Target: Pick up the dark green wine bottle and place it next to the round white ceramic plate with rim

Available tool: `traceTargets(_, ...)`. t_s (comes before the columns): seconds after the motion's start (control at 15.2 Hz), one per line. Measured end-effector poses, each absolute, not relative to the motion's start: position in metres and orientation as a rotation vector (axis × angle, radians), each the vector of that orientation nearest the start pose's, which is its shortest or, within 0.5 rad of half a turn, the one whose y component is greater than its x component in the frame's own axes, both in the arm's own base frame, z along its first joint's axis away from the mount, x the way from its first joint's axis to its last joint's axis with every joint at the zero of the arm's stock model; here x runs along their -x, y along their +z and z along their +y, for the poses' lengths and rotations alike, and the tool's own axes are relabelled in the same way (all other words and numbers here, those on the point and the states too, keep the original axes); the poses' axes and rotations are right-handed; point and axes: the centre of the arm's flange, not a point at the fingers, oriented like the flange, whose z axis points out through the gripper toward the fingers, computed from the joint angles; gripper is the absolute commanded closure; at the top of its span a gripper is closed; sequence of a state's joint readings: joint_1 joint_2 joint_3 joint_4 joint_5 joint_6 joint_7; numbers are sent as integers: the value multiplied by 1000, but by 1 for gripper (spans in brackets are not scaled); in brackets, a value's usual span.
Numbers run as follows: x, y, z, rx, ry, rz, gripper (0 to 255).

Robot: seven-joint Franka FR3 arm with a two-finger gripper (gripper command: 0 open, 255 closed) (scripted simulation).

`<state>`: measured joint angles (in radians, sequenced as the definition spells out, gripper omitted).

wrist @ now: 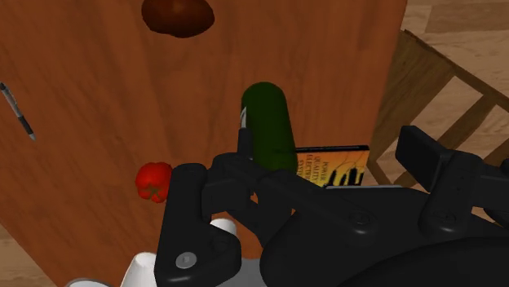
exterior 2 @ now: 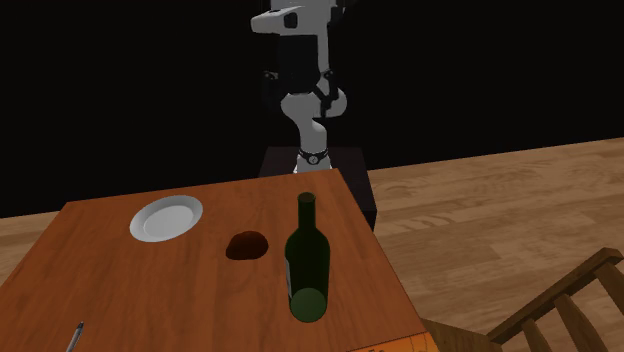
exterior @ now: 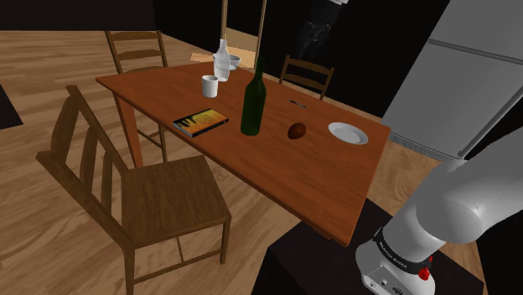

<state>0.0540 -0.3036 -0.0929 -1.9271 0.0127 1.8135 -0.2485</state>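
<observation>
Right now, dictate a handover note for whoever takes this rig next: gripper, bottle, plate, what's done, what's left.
Gripper: open, empty, high above the table, clear of the bottle.
Bottle: upright mid-table beside the book, not gripped.
Plate: right of the bottle in the shoulder view, with a brown lump between them.
Done: nothing yet.
Left: descend, grip the bottle, carry it over, set it upright next to the plate.
</observation>
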Motion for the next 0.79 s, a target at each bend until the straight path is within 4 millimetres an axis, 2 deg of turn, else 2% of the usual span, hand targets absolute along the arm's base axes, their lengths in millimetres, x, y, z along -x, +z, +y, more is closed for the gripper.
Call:
traceTargets(0.33,-546,621,-23,3087,-263,-394,0)
traceTargets(0.66,-612,601,-19,3075,-226,-463,0)
traceTargets(0.79,-637,600,-15,3069,-211,-490,0)
